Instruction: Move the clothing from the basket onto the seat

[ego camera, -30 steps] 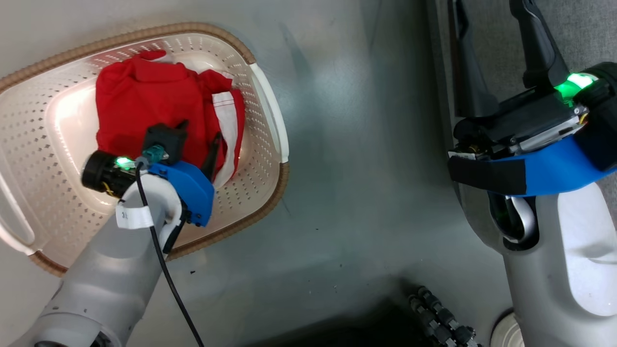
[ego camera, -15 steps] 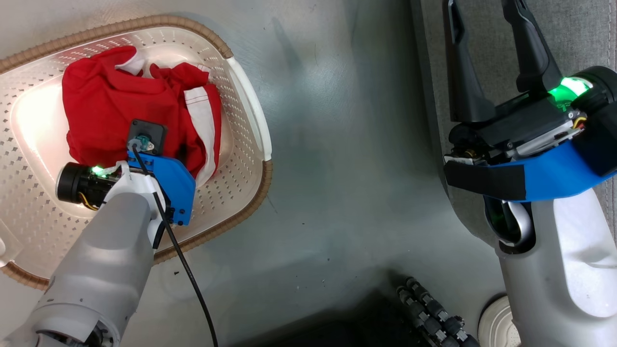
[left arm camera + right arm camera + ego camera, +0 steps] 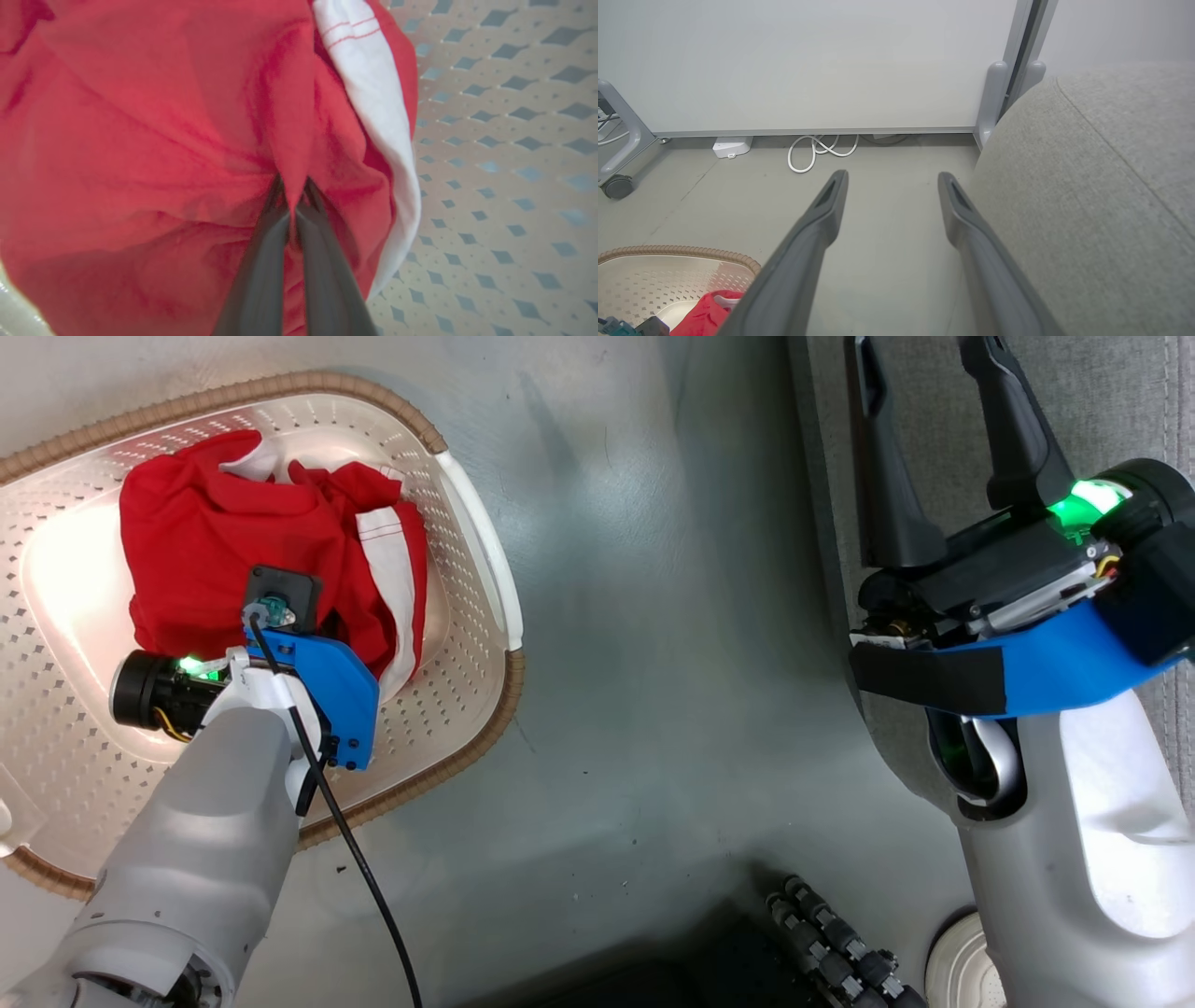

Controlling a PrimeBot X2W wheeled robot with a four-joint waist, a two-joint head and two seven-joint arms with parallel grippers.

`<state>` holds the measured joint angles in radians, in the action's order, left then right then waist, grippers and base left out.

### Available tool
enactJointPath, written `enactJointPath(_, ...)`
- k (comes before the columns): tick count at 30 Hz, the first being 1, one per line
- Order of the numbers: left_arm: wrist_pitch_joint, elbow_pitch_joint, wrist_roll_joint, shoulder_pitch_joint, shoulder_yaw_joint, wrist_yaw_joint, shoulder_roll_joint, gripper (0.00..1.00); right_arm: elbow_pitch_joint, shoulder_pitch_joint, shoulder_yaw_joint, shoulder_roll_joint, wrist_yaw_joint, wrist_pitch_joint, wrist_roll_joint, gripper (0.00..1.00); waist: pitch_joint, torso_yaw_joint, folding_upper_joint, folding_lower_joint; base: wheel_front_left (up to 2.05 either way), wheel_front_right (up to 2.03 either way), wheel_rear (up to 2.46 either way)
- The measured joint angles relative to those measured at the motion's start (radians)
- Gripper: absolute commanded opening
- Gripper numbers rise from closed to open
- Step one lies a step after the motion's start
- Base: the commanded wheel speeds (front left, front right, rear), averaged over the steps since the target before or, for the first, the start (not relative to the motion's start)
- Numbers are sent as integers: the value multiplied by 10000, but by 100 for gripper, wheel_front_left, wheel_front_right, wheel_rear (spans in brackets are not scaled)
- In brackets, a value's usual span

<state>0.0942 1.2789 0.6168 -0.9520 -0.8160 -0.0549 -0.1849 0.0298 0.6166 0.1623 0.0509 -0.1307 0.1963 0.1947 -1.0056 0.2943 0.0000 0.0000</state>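
Note:
The clothing is a bunched red heap with white trim, lying inside the cream perforated basket at the left of the head view. My left arm reaches down into the heap, and its wrist hides the fingers there. In the left wrist view my left gripper is shut, pinching a raised fold of the red clothing. My right gripper stands open over the edge of the grey seat, holding nothing. In the right wrist view the right gripper is beside the seat.
Grey floor separates basket and seat. The right wrist view shows the basket and clothing at the lower left. A white cable, a white box and a caster wheel lie by the wall.
My left gripper was open over the clothing, then dipped into it and shut on a fold. The head camera shifted slightly. The right gripper stayed open.

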Motion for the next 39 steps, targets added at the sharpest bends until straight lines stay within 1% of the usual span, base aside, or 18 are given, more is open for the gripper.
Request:
enactJointPath(5,134,25,167,37,35,-42,146,0,-171,114,6,0,0,-10,-125,100,304,-60,0,1,0,0,0)
enactJointPath(9,510,23,293,211,105,-125,435,0,-435,109,-119,-2,0,-2,-178,100,838,-205,0,0,0,0,0)
enactJointPath(14,974,25,495,697,153,-288,748,0,-855,3,-190,-12,0,-38,-278,100,1860,-471,1,0,0,0,0)
enactJointPath(19,1375,-347,424,933,-125,-548,1091,0,-1264,-324,-341,-10,0,-222,-355,100,3128,-886,1,-1,0,0,0)
enactJointPath(23,1557,-940,487,1365,-349,-688,1246,0,-1442,-749,-362,-15,0,-537,-368,100,4264,-1290,1,-2,0,0,0)
enactJointPath(26,1634,-1570,546,1490,-514,-694,1306,0,-1463,-1146,-426,-15,0,-755,-424,100,5119,-1616,1,-2,0,0,0)
enactJointPath(31,1672,-2874,811,1714,-1070,-709,1336,0,-1639,-1928,-441,-15,2,-1126,-408,100,6503,-2135,2,-4,0,0,0)
enactJointPath(34,1674,-3417,984,1691,-1331,-740,1342,0,-1724,-2340,-416,-13,2,-1260,-299,100,7283,-2397,1,-3,0,0,0)
enactJointPath(39,1674,-3925,1189,1398,-1680,-740,1338,0,-1801,-2884,-173,-15,0,-1432,-73,100,8458,-2710,1,-4,0,0,0)
